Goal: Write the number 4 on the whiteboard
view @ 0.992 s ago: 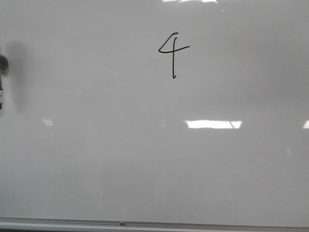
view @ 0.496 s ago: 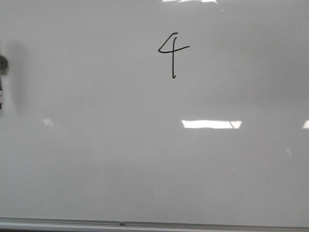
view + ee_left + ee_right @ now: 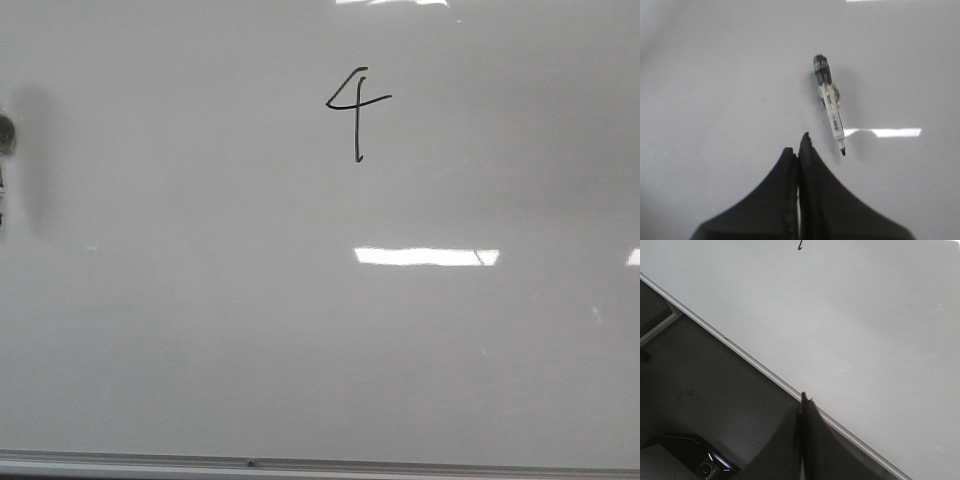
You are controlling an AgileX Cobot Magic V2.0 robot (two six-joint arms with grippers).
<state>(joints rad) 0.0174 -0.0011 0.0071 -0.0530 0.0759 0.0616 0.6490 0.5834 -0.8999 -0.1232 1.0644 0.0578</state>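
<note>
Left wrist view: the black left claw point(image 3: 799, 150) is clenched on nothing, fingers pressed together above the glossy grey-white whiteboard point(image 3: 715, 75). A clear-barrelled, dark-capped marker point(image 3: 830, 111) lies loose on the board just beyond the fingertips, apart from them. The thin black marker-line number 4 point(image 3: 356, 108) sits well away. The right claw point(image 3: 804, 405) is clenched, empty, over the board's grey metal edge strip point(image 3: 755, 362).
</note>
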